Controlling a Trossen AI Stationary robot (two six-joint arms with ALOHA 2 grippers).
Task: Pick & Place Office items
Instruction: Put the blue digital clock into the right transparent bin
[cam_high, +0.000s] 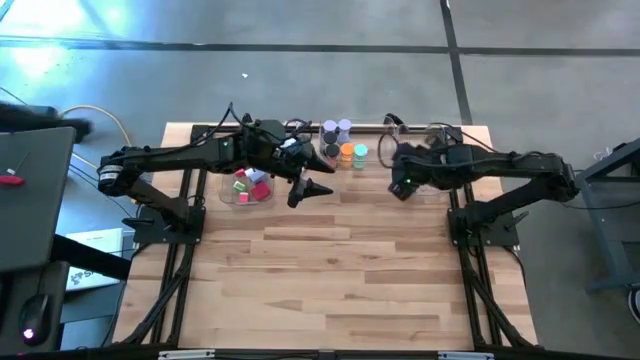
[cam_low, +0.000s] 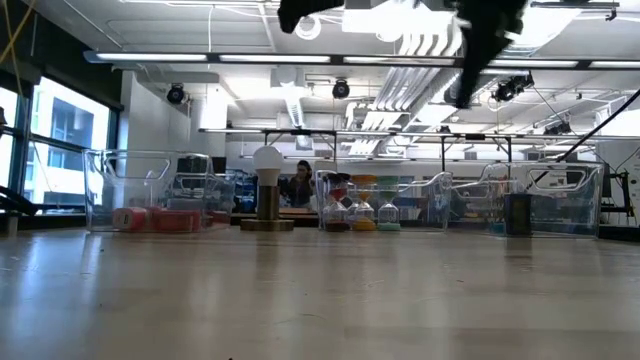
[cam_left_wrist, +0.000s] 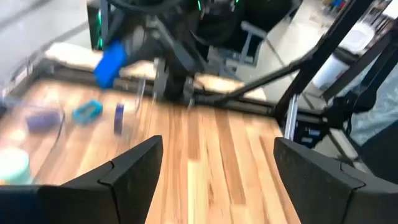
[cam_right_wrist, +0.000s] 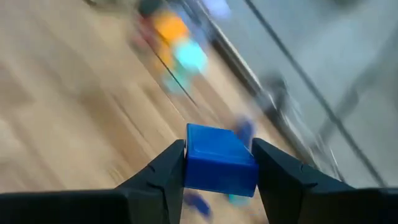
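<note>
My right gripper (cam_right_wrist: 217, 171) is shut on a blue block (cam_right_wrist: 219, 158), high above the table near the far right (cam_high: 400, 187); the left wrist view also shows this block (cam_left_wrist: 111, 62). My left gripper (cam_high: 322, 176) hangs open and holds nothing (cam_left_wrist: 217, 162), beside a clear tray (cam_high: 228, 196) that contains red and pink blocks (cam_high: 250, 185). Lilac, orange and teal hourglasses (cam_high: 342, 142) stand at the far edge. A few blue and purple pieces (cam_left_wrist: 87, 111) lie in a clear tray below the right arm. My right gripper pinches the blue block by two opposite sides (cam_right_wrist: 189, 163) between its two fingers. The fingers come from the table's right side, slanting down. The block is lifted clear of the table, its top face showing between the fingers.
A white dome on a metal base (cam_low: 267, 190) stands at the far edge between the trays. Another clear tray (cam_low: 560, 200) stands at the far right. The near half of the wooden table (cam_high: 340, 280) is bare.
</note>
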